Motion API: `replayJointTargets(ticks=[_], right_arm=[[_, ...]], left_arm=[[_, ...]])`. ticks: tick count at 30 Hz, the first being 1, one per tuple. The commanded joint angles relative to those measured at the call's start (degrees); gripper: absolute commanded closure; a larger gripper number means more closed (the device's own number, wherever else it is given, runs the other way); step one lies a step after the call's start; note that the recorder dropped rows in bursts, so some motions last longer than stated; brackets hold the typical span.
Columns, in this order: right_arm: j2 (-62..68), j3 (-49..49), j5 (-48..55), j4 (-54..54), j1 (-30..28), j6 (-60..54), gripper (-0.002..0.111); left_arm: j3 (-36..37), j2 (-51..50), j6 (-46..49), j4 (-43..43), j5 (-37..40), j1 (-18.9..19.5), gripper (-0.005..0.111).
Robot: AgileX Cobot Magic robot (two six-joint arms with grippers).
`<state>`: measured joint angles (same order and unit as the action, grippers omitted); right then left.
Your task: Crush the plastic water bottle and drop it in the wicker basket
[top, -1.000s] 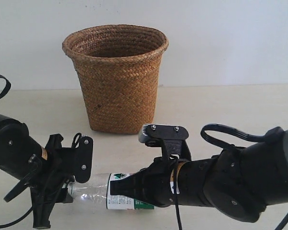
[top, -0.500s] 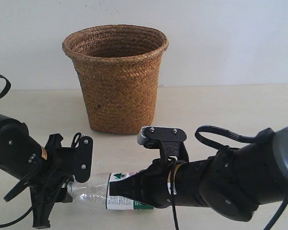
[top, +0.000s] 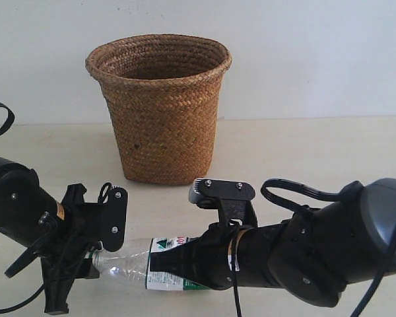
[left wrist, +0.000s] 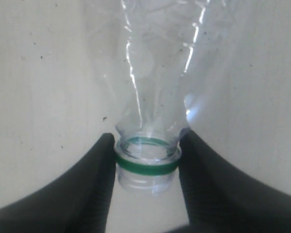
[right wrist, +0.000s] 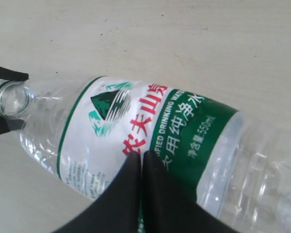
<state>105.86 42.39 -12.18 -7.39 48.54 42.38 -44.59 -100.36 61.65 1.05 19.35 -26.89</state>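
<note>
The plastic water bottle [top: 129, 259] lies on its side on the table, uncapped, its green-and-white label [right wrist: 136, 116] facing up. My left gripper [top: 96, 261] is shut on its neck, a finger on each side of the green ring [left wrist: 146, 162]. My right gripper [top: 160, 267] is shut, fingers pressed together with nothing between them, their tips resting on the label [right wrist: 141, 158]. The bottle's clear shoulder [left wrist: 155, 73] looks creased. The wicker basket [top: 162, 105] stands upright behind both grippers, towards the left.
The pale tabletop [top: 317, 152] runs back to a white wall. Both black arms fill the front edge of the exterior view. A black cable loop [top: 297, 191] arches over the right arm.
My right arm has edged lower and slightly leftward along the bottle. The left gripper and the bottle have hardly moved.
</note>
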Motion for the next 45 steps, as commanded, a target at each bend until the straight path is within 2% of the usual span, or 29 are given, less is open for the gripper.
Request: replayJointTargets(ticks=[1, 13, 23, 40, 45], right_arm=[[3.02, -0.97, 9.89, -0.57, -0.06, 0.51, 0.108], [3.94, -0.6, 12.18, -0.57, -0.06, 0.7, 0.108], [3.94, 6.4, 27.17, -0.57, -0.06, -0.5, 0.108], [4.04, 6.4, 31.06, -0.57, -0.06, -1.11, 0.108], [3.47, 6.4, 28.32, -0.57, -0.06, -2.67, 0.108]], left_arm=[[-0.17, 0.0, -0.52, 0.86, 0.29, -0.45, 0.103], [-0.17, 0.0, -0.52, 0.86, 0.05, -0.45, 0.103], [-0.17, 0.0, -0.52, 0.86, -0.25, -0.45, 0.103], [-0.17, 0.0, -0.52, 0.86, 0.15, -0.45, 0.103], [-0.17, 0.0, -0.52, 0.86, 0.15, -0.45, 0.103]])
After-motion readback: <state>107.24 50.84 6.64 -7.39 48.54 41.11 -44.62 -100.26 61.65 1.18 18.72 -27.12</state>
